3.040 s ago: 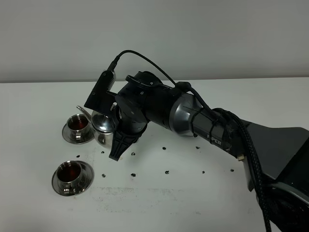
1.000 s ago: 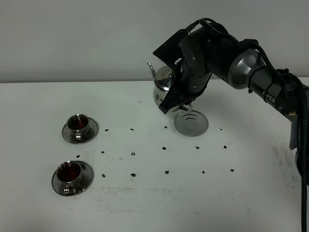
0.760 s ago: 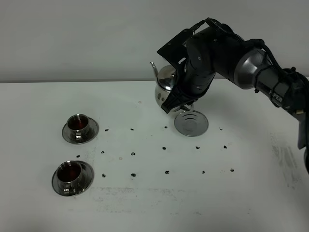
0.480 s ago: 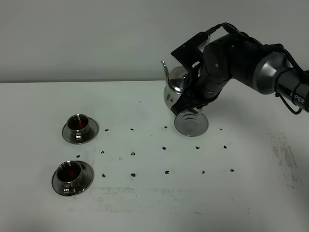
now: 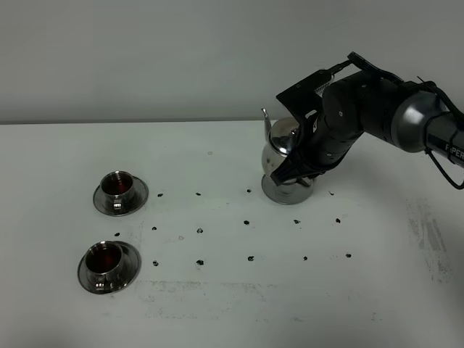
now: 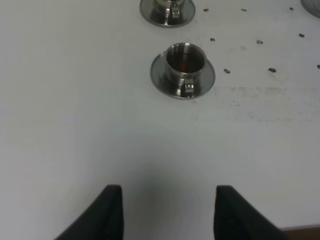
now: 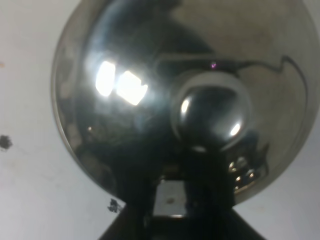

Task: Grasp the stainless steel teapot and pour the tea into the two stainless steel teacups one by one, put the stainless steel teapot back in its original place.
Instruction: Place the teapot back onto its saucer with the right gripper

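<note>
left jaw open and empty, right clenched on the teapot (image 5: 283,148), which hides most of its coaster (image 5: 286,194).

- Wide bare table (image 5: 239,297) is left between the two teacups (image 5: 109,264) and the teapot (image 5: 284,156) (only small dark specks).
- The teapot's side is blocked by the right arm (image 5: 377,109).

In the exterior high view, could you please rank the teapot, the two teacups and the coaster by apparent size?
1. Teapot, clearly largest.
2. The two teacups with saucers, near and far: alike; the near one's slight edge may be camera nearness.
Coaster: mostly hidden under the teapot, so unranked.
</note>
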`<state>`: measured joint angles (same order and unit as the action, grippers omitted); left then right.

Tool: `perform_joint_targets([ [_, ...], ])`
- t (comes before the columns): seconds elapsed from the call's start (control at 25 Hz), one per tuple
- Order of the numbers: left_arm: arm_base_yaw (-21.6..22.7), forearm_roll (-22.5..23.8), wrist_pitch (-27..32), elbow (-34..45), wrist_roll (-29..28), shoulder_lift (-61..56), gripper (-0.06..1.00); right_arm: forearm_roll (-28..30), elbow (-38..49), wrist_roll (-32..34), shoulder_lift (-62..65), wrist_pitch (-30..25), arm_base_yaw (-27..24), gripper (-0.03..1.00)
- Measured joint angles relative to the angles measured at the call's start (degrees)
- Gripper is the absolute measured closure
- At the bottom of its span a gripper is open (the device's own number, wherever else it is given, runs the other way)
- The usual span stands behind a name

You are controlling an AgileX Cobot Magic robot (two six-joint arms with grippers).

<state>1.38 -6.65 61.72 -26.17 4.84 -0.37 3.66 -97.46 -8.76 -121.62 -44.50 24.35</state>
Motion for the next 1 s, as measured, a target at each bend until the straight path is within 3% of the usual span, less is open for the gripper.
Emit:
perform_joint_targets([
  [1.0,0.00,0.00,0.00,0.00,0.00,0.00,0.54,-0.11,0.12,0.18,-4.83,1.56,-0.65,0.77],
])
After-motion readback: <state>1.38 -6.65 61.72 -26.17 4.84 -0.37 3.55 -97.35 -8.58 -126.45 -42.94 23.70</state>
